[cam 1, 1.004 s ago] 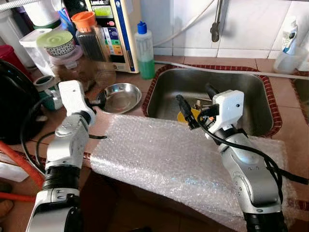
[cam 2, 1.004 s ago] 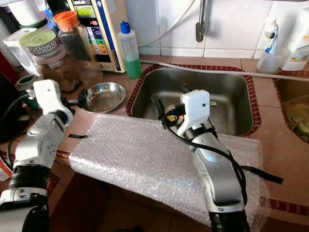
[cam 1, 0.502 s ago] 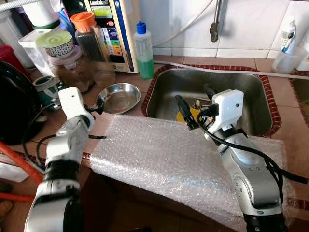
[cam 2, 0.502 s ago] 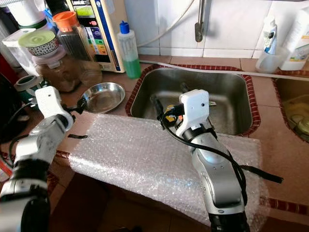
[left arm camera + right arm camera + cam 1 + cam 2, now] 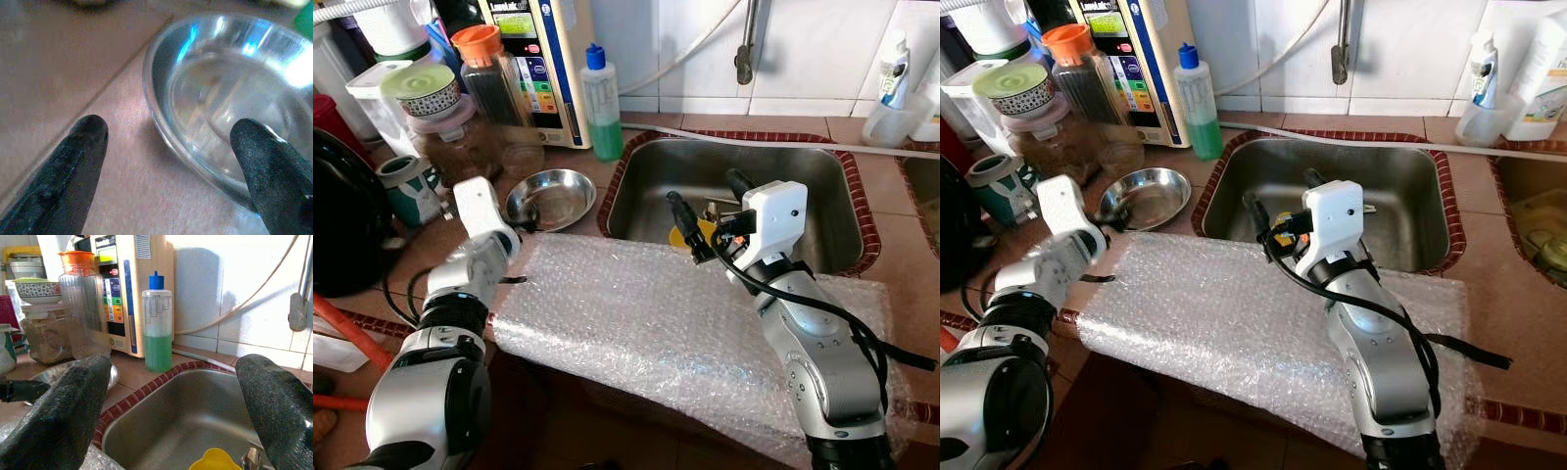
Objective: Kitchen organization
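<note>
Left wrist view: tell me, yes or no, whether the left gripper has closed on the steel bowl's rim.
No. The left gripper is open, one finger on the counter side, the other over the steel bowl.

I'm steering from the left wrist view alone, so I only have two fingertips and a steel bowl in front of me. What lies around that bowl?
Observer: The steel bowl sits on the counter just left of the sink, and a sheet of bubble wrap is spread in front of it.
Operator: Where is my other arm?
Observer: The right gripper hangs open over the sink's front edge, above a yellow object in the basin.
Operator: Anything behind the bowl I could knock?
Observer: Yes, a bottle of green liquid with a blue cap and an orange-lidded jar stand behind it.
</note>
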Controlling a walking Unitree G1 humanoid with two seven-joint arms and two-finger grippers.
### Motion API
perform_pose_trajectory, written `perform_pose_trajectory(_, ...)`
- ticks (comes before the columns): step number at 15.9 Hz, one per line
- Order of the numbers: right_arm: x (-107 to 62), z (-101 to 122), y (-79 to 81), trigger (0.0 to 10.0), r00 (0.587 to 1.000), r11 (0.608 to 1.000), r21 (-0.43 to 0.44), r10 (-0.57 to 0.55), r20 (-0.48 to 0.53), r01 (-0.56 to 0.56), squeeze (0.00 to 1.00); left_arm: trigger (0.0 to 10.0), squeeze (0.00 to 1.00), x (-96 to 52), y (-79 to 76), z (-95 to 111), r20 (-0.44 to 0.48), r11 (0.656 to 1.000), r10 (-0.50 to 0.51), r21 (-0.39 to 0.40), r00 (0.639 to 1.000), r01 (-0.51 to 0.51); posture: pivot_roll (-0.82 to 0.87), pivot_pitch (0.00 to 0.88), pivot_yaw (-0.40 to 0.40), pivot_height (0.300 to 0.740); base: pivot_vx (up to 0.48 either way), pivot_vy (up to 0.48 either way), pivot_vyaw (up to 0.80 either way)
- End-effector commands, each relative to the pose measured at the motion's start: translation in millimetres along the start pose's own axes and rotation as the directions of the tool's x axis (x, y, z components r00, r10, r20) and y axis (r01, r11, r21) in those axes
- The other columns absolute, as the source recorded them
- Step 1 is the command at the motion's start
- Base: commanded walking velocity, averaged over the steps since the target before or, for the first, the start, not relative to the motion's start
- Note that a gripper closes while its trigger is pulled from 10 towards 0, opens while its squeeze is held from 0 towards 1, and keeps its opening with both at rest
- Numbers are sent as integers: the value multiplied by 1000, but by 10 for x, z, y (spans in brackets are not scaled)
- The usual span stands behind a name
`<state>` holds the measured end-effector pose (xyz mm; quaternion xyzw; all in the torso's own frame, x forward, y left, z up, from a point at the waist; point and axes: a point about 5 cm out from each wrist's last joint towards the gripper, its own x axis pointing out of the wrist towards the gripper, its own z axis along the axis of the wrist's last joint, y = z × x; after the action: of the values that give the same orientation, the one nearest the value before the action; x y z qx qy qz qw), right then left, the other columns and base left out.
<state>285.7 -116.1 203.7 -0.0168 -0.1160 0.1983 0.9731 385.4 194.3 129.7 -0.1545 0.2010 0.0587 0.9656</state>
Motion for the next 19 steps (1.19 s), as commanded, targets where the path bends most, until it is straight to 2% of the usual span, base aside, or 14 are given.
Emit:
perform_pose_trajectory(1,-5,59,55,10000,1000,1000,0,15,18,-15,624,10000,0,2,60,72,-2,1000,23,10,1000,-23,-49,71,188,740,0,0,0)
perform_pose_trajectory(3,-8,57,63,10000,1000,1000,6,20,18,-21,624,10000,0,9,75,52,-17,1000,24,4,1000,-24,-47,71,190,740,0,0,0)
perform_pose_trajectory(4,-16,47,107,10000,998,998,28,64,11,-64,627,9333,0,14,88,34,-26,999,20,-33,999,-21,-44,71,191,740,0,0,0)
perform_pose_trajectory(5,-34,39,183,10000,989,988,42,145,3,-145,624,4118,0,16,99,32,-27,998,17,-54,1000,-18,-43,70,191,740,0,0,0)
perform_pose_trajectory(6,-53,31,232,10000,980,979,51,197,-8,-196,620,1412,0,17,106,39,-23,998,17,-57,1000,-18,-42,70,190,740,0,0,0)
perform_pose_trajectory(7,-70,18,268,10000,971,970,56,239,-21,-238,620,0,0,17,109,47,-19,998,15,-64,1000,-16,-41,69,188,740,0,0,0)
perform_pose_trajectory(10,-156,-84,360,10000,919,926,58,377,-114,-373,573,0,0,20,124,54,-19,997,17,-75,1000,-18,-38,67,184,740,0,0,0)
perform_pose_trajectory(11,-174,-117,360,10000,910,920,54,391,-138,-388,392,0,0,19,135,60,-16,997,22,-74,1000,-23,-36,66,182,740,0,0,0)
perform_pose_trajectory(16,-186,-145,359,10000,899,914,58,405,-167,-401,247,0,0,11,241,90,2,995,66,-69,998,-66,-32,65,184,740,0,0,0)
perform_pose_trajectory(19,-195,-169,360,10000,895,914,47,405,-187,-403,220,0,0,-3,349,74,4,991,103,-81,995,-103,-33,66,184,740,0,0,0)
